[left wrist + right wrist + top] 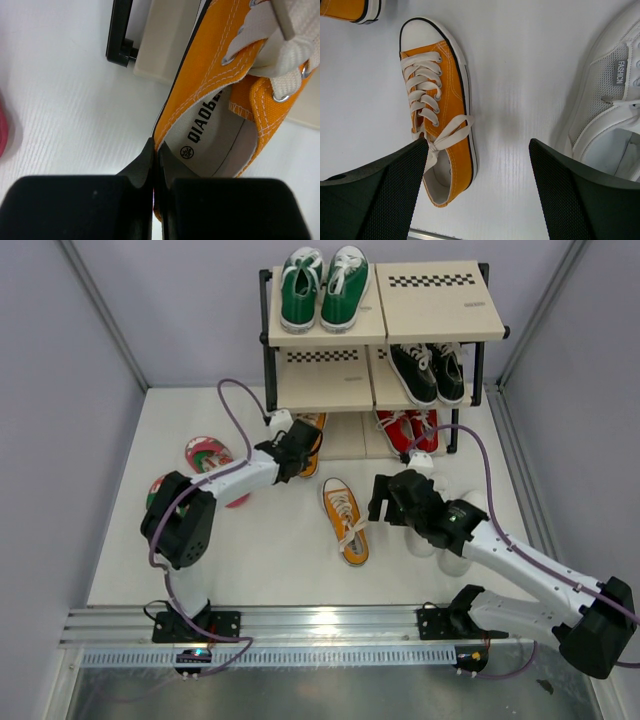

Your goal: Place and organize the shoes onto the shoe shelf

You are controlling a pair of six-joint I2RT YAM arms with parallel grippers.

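- My left hand is pinched together on the heel wall of one orange sneaker, with one finger outside the canvas and the other inside the opening.
- That held sneaker sits at the centre of the top view. Its toe reaches over the front edge of the bottom left board of the shoe shelf.
- The second orange sneaker lies flat on the white surface, just below the centre of the frame and apart from the shelf.
- My right hand hangs with its fingers wide apart, gripping nothing. In its own camera the second orange sneaker is on the left and a white sneaker on the right.
- The white sneakers are mostly hidden under the right arm, right of centre.
- Two pink flip-flops lie at mid-left on the surface.
- Green sneakers fill the top left of the shelf, black sneakers the middle right and red sneakers the bottom right.
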